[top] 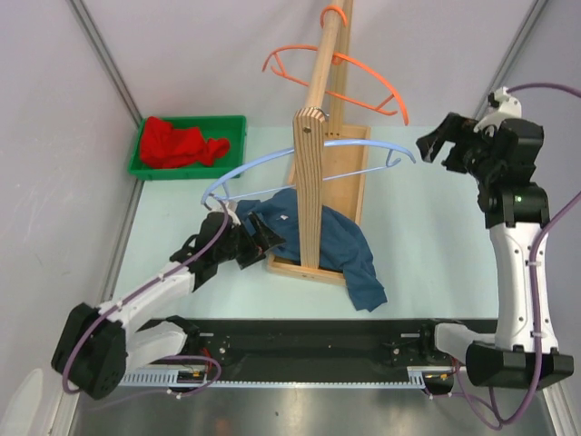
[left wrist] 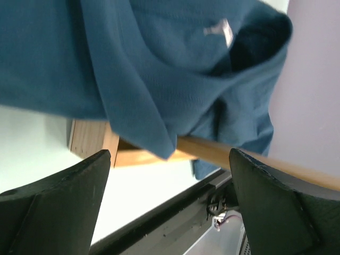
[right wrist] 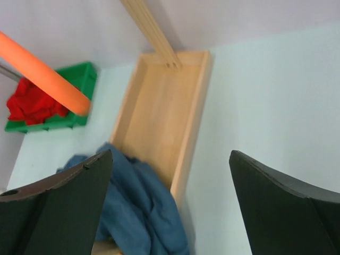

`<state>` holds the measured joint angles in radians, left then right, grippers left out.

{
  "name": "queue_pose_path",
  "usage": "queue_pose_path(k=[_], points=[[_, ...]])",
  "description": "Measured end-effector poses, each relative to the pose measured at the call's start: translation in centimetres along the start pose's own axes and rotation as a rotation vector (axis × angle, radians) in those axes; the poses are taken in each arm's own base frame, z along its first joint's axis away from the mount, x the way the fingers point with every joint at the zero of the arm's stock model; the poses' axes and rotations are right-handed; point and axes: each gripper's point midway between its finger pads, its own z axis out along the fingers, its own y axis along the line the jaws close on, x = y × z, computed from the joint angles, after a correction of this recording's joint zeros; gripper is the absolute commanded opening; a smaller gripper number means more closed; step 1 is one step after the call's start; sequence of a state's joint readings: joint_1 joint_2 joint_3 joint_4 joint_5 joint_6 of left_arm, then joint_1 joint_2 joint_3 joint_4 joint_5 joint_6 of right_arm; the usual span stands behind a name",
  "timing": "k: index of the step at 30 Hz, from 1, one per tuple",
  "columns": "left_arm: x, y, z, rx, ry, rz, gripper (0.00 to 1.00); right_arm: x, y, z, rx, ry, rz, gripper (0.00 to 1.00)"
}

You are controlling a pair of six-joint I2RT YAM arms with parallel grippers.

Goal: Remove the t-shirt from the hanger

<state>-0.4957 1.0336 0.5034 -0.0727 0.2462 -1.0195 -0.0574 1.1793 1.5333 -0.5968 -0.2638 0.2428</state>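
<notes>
Through my right wrist camera I see the gripper (right wrist: 170,159) spread wide, nothing between its fingers (right wrist: 58,212). The blue t-shirt (right wrist: 138,212) lies heaped over the near end of the wooden base (right wrist: 164,106), spilling past its left edge. An orange hanger (right wrist: 48,74) crosses a green bin (right wrist: 87,71) holding red cloth (right wrist: 29,101).

A rack (top: 318,163) stands mid-table (top: 436,236). The t-shirt (top: 349,250) lies across the rack's base, spilling over its near right corner onto the table. A hanger (top: 263,163) hangs above it. At the table's far left corner, a bin (top: 238,127) holds a cloth (top: 177,143).
</notes>
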Motion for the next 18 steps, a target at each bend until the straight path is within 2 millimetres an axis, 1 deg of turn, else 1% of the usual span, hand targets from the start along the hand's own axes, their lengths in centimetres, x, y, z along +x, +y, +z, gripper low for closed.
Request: queue_pose_path(k=[2,6,11,14,17,18], points=[[-0.6,0.0,1.0,-0.015,0.001,-0.010,0.98,2.1,-0.7,-1.0,0.027,0.031,0.034,0.96],[-2.8,-0.1,3.0,-0.027,-0.013,-0.054,0.99,5.3,-0.6,-3.2,0.026,0.071,0.075,0.96],[-5.2,0.0,4.9,-0.039,-0.039,-0.097,0.99,7.1,-0.4,-5.6,0.024,0.074,0.082,0.96],[-6.6,-0.5,6.3,-0.051,-0.045,-0.102,0.97,7.7,-0.3,-6.6,0.025,0.073,0.079,0.96],[-7.6,-1.0,7.8,-0.055,-0.047,-0.103,0.88,8.0,-0.3,-7.1,0.024,0.073,0.075,0.96],[-7.7,-0.9,8.1,-0.058,-0.048,-0.105,0.78,8.3,-0.3,-7.2,0.025,0.076,0.076,0.96]])
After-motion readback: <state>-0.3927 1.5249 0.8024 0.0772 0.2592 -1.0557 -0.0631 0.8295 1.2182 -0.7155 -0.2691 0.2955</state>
